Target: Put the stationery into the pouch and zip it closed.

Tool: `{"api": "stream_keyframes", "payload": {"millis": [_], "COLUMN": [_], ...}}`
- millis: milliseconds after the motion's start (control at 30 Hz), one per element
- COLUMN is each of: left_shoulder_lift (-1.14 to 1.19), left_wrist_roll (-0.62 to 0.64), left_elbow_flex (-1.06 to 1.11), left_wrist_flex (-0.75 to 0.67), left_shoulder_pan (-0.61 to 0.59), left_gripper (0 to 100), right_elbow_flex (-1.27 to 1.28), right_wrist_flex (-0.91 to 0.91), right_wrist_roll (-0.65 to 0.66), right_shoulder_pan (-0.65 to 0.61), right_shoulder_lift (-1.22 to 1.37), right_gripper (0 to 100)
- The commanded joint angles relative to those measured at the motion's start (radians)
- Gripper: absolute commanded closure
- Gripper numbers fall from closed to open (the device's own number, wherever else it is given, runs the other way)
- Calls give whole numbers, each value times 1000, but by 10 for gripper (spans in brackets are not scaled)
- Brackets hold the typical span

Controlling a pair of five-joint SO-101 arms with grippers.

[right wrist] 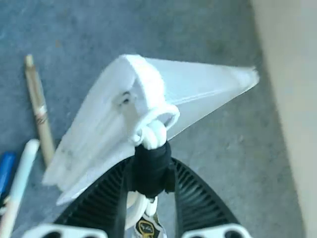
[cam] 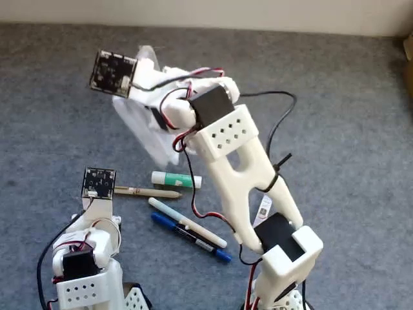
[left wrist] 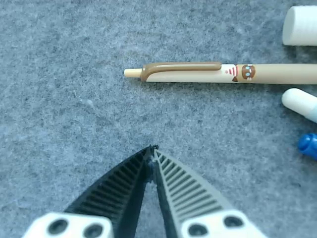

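- Pouch point(right wrist: 198, 91) was up off the table point(cam: 335, 97), a pale, see-through bag dangling at a tilt from the right pincer point(right wrist: 151, 166).
- That pincer was clamped narrow on the dark tab at the zip pull point(right wrist: 161, 119), so the whole bag hung from one small point.
- Whether the mouth was open could not be told from any view.
- All the stationery lay loose on the table below and in front of the bag: a beige pen point(cam: 145, 192), a green-and-white stick point(cam: 175, 179), a white pen point(cam: 187, 221) and a blue pen point(cam: 190, 237).
- White and blue pens lay just beside each other, nearly parallel; the beige pen sat apart, closest to the left arm.
- Left pincer point(left wrist: 151, 148) hovered over bare table near the beige pen's clip end, its two sides pressed together and holding nothing.
- Nothing was packed yet, by the look of it.
- Risk one: hung by the pull alone, the bag could swing or twist, and the slider might creep along the zip under the bag's own weight.
- Risk two: the left pincer would have to open before closing on the round pen, or it could nudge it and send it rolling.
- Risk three: a grab at the white pen could pinch the blue one too, since they lay so tight together.
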Motion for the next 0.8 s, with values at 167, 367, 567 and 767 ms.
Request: {"api": "stream_keyframes", "payload": {"millis": [167, 367, 567, 767], "left_shoulder_lift": [-4, -4, -4, -4], "left_wrist_roll": [11, 11, 11, 11], "left_elbow_flex": [22, 22, 22, 22], "left_wrist_flex": [8, 8, 8, 8], "left_shoulder_pan": [-10, -10, -10, -10], "left_gripper": [993, 993, 993, 993], "right_elbow_flex": [-53, -48, -47, -45], "right_wrist_flex": [196, 197, 197, 203], "right_wrist_roll": [-77, -144, -308, -437], "right_shoulder_pan": [-5, -5, -5, -7], "right_shoulder_lift": [-77, -137, -196, -208], "right_gripper": [995, 995, 995, 995]}}
